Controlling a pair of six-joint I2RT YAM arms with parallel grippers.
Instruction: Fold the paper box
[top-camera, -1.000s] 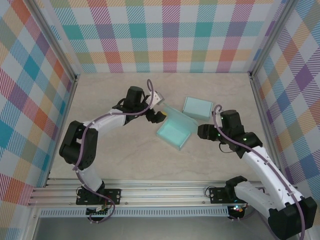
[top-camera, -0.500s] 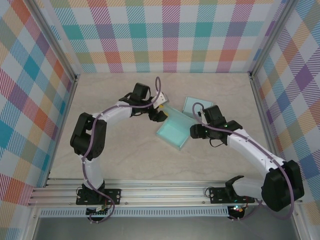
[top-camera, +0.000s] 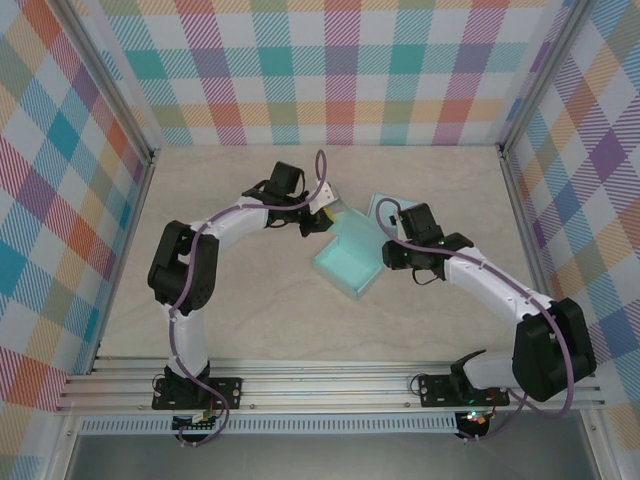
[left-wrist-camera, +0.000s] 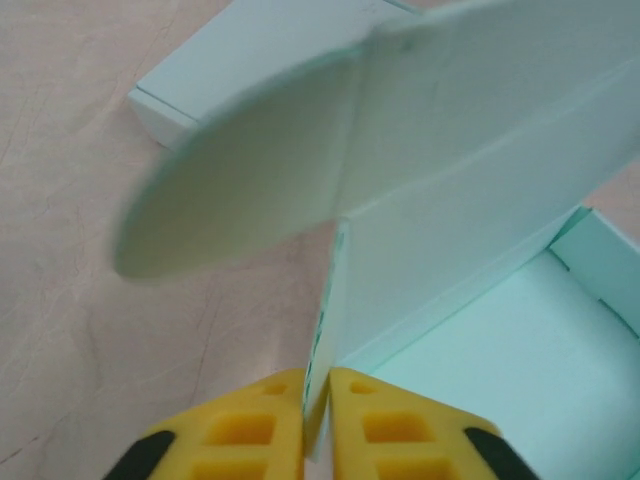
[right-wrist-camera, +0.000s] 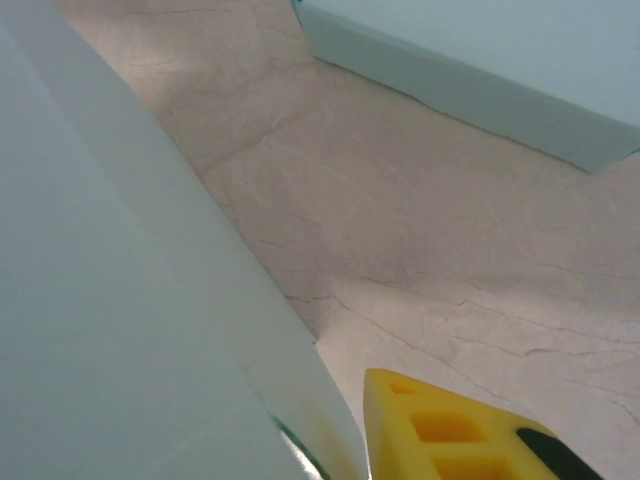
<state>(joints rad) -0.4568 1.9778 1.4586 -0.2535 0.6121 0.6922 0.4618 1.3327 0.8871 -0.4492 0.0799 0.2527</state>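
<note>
Box (top-camera: 350, 262) sat near table (top-camera: 250, 310) centre | my left end effector (left-wrist-camera: 317, 398) pinched shut on its thin panel at 11 o'clock | right end effector (top-camera: 393, 257) at its 3 o'clock edge, grip unclear | judged: tray formed, lid raised, flap not yet tucked

Boxes: 2. One open box (top-camera: 348, 262), one closed box (top-camera: 382, 208), both pale teal.
Arms: 2. Left arm (top-camera: 215, 235), right arm (top-camera: 490, 285).
Grippers: 2. Left gripper (top-camera: 322, 222), right gripper (top-camera: 385, 255).
Table (top-camera: 250, 320): 1.
Plaid walls (top-camera: 340, 70): 3.
</note>
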